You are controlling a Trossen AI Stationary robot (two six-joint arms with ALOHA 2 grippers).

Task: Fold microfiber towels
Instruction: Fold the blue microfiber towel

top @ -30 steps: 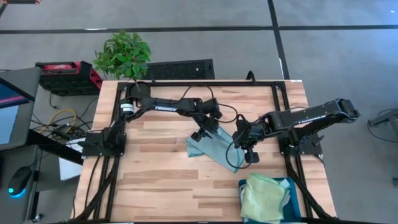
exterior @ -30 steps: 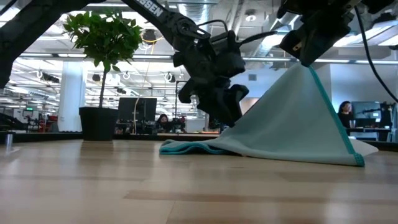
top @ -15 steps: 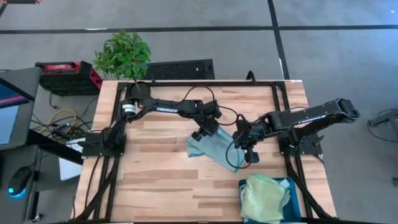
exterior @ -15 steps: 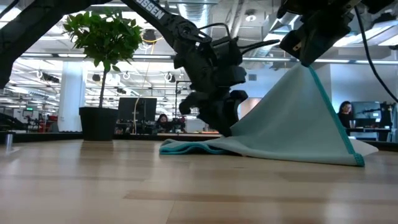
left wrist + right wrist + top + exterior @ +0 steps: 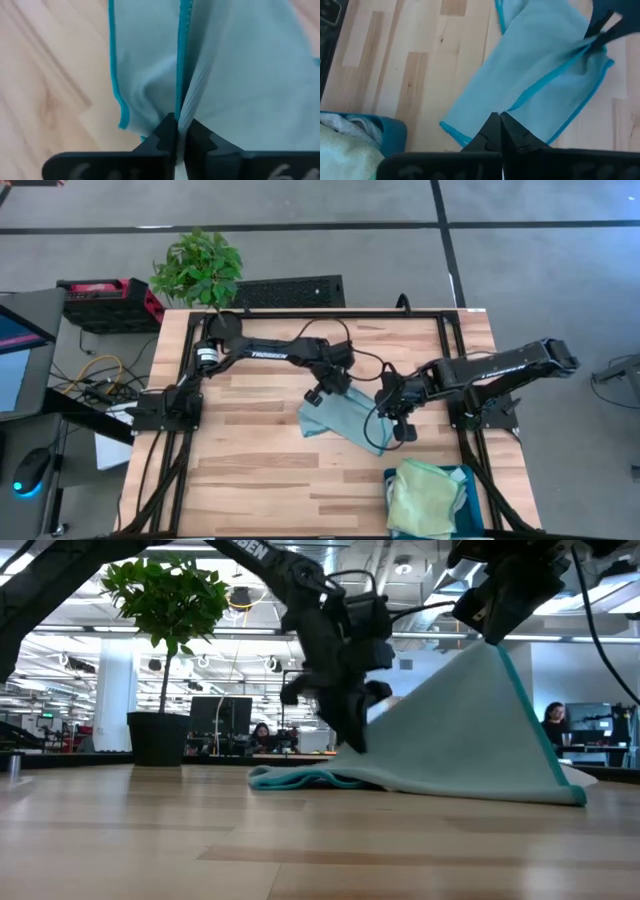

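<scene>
Table [image 5: 250,470] bare across left half and front. Centre blocked: both arms, blue towel [image 5: 350,418] tented between. Teal bin [image 5: 465,477] fills front-right corner.

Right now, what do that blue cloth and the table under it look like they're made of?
The light blue towel looks like soft, thin woven fabric, probably microfibre: matte, finely ribbed, with a stitched teal hem, and it drapes in a tent where the grippers pinch it. The table looks like pale wood planks, or a wood-look laminate: grain and board seams show, with a faint smooth sheen.
</scene>
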